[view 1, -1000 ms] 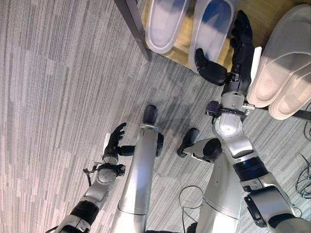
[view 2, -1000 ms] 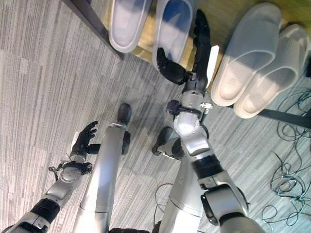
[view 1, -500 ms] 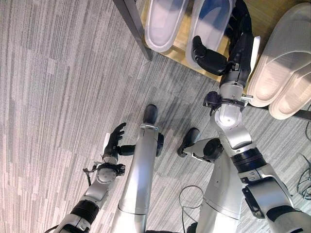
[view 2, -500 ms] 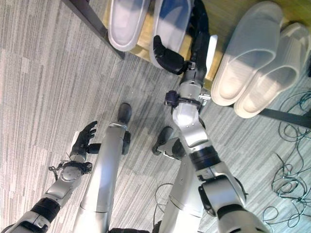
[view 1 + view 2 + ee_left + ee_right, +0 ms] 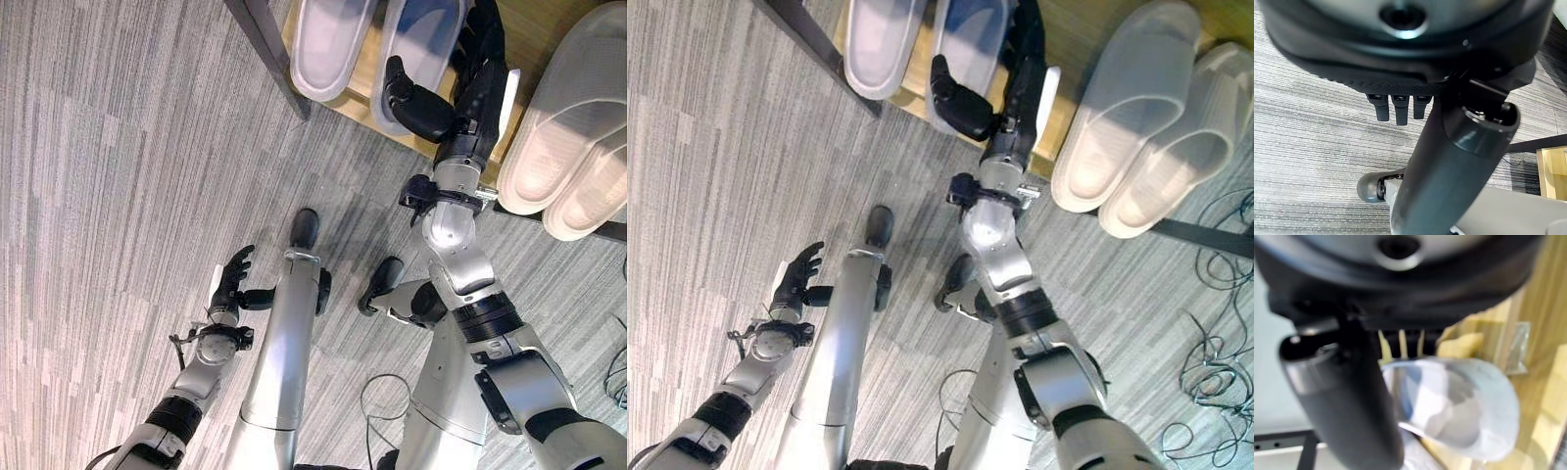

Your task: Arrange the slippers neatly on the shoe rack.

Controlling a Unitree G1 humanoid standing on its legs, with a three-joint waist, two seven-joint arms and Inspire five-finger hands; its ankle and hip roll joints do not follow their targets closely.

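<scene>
— Watching the head views, I see the right robot hand [image 5: 460,83] further up on the shoe rack [image 5: 367,73] than a second ago. Its thumb lies across the heel of the pale blue slipper [image 5: 423,39], and its fingers run along that slipper's right edge.

— Is it gripping?

— The thumb and fingers bracket the slipper from both sides; I cannot tell whether they actually squeeze it. The slipper lies on the wooden shelf just beside its twin [image 5: 328,44], both toes pointing away from me.

— And the other pair?

— Two beige slippers [image 5: 568,147] lie side by side, right of the hand, unmoved since the earlier frames.

— Left side?

— The left robot hand [image 5: 230,284] hangs over the grey carpet [image 5: 118,196], fingers relaxed and spread, holding nothing, where it was before.
</scene>
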